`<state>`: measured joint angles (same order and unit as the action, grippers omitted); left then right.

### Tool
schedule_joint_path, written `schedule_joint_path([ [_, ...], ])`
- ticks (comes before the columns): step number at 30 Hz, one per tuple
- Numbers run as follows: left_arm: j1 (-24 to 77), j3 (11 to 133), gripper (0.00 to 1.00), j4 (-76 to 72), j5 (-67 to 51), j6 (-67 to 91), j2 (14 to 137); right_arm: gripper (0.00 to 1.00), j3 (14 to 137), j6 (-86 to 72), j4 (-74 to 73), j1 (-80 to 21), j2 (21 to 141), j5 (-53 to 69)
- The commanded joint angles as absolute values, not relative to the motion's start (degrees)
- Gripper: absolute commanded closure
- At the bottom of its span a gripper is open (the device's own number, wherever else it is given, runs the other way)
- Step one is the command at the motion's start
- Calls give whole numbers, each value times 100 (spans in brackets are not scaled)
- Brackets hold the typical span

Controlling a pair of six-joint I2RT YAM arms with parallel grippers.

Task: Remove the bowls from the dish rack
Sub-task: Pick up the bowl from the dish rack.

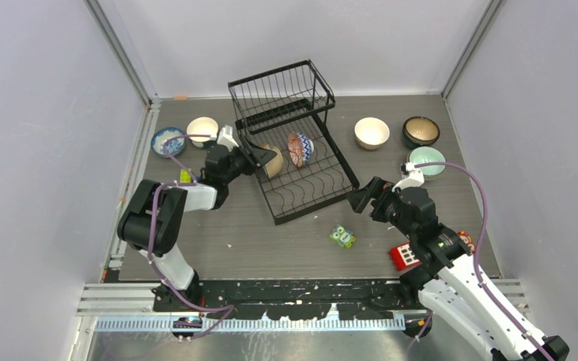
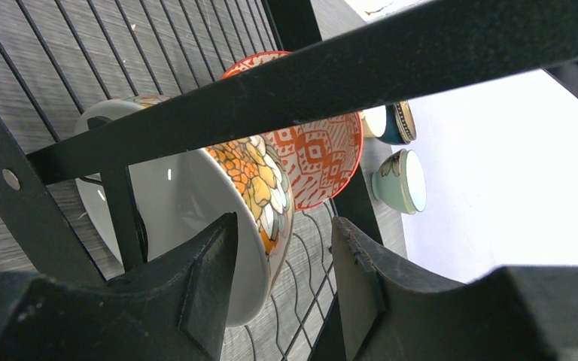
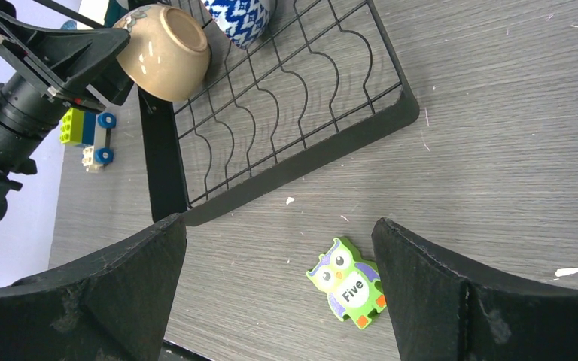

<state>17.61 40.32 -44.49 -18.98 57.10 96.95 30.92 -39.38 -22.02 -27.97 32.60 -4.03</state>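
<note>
Bowl [image 1: 272, 161] on edge, mouth facing left

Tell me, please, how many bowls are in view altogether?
7. In the dish rack: tan bowl, red-patterned bowl. Left of it: blue-patterned bowl, left cream bowl. Right of it: right cream bowl, dark bowl, mint bowl. Others may be hidden.

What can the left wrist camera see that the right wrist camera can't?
Only the left wrist camera shows the orange flowers on the flowered bowl that the left gripper reaches around, plus a dark bowl and a green bowl far off on the table. Only the right wrist camera shows the owl toy and the block car. Both show the dish rack and that same bowl.
</note>
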Motion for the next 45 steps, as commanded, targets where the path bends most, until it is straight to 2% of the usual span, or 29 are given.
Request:
schedule_joint_path([
  [1, 1723, 4061, 50, -4907, -2021, 5746, 9799, 3, 3243, -3865, -2101, -2813, 3199, -501],
  [11, 1701, 4069, 54, -5100, -2098, 5789, 9986, 3, 3242, -3848, -2116, -2812, 3226, -523],
  [33, 1688, 4034, 73, -5585, -2187, 5969, 10333, 3, 3221, -3817, -2139, -2812, 3235, -571],
  [37, 1687, 4034, 79, -5632, -2205, 5969, 10345, 4, 3238, -3815, -2160, -2815, 3219, -571],
  [45, 1679, 4008, 99, -5915, -2201, 6051, 10405, 4, 3243, -3814, -2243, -2817, 3141, -603],
])
